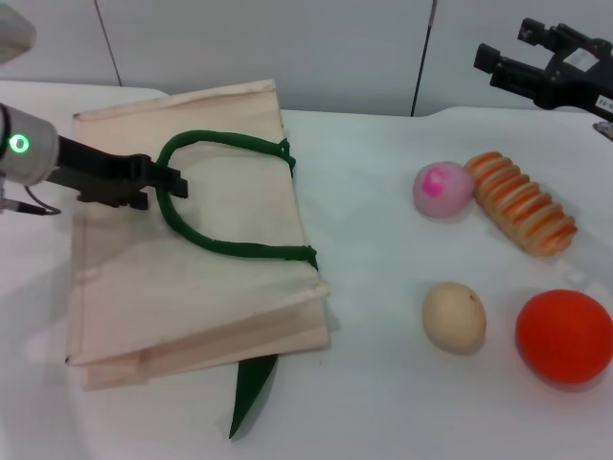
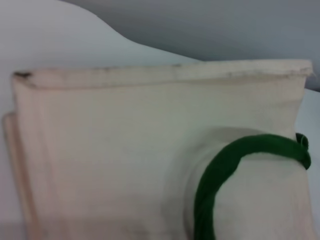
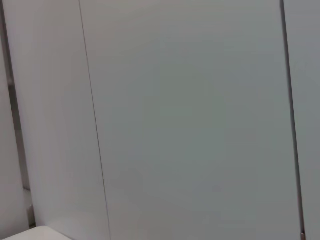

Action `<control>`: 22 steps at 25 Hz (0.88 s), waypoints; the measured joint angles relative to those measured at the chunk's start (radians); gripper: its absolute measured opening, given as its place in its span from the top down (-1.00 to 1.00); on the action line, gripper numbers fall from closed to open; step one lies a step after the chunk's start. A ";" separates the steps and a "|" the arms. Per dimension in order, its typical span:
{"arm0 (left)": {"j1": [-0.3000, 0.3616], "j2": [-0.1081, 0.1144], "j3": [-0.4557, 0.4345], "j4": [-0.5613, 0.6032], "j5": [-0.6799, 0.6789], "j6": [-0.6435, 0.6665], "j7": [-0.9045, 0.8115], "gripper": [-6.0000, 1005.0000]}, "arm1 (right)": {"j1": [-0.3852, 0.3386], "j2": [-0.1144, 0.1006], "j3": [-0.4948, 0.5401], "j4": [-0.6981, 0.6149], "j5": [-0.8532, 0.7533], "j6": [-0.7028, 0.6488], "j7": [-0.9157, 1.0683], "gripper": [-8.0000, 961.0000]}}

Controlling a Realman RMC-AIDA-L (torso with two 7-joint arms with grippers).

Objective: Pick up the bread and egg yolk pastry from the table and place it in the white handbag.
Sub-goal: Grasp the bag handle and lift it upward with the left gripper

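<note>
The white handbag (image 1: 192, 278) lies flat on the table at the left, its dark green handle (image 1: 225, 144) looped on top. My left gripper (image 1: 165, 182) is at the left bend of that handle, touching or just over it. The handbag (image 2: 110, 150) and the handle (image 2: 225, 165) also show in the left wrist view. The bread (image 1: 522, 203) lies at the right. The egg yolk pastry (image 1: 454, 315) sits in front of it on the table. My right gripper (image 1: 512, 53) is open and empty, held high at the far right, above and behind the bread.
A pink ball (image 1: 442, 189) touches the bread's left end. A bright orange ball (image 1: 565, 335) sits right of the pastry. A second green strap (image 1: 251, 393) sticks out from under the bag's front edge. The right wrist view shows only a grey wall.
</note>
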 joint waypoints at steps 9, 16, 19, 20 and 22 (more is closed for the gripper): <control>-0.029 0.000 0.026 -0.103 0.029 0.112 -0.001 -0.44 | 0.003 0.001 0.000 0.003 0.000 0.000 0.000 -0.84; -0.040 0.001 0.026 -0.122 0.032 0.156 -0.001 -0.44 | 0.007 0.002 0.000 0.004 0.000 0.002 0.000 -0.84; -0.042 0.003 0.026 -0.129 0.036 0.170 -0.002 -0.44 | 0.010 0.002 0.000 0.005 0.000 0.002 0.000 -0.84; -0.046 0.005 0.026 -0.134 0.043 0.174 -0.004 -0.44 | 0.010 0.002 0.000 0.005 0.000 0.003 0.000 -0.84; -0.056 0.010 0.026 -0.153 0.061 0.180 -0.009 -0.44 | 0.011 0.002 0.000 0.006 0.000 0.003 0.000 -0.84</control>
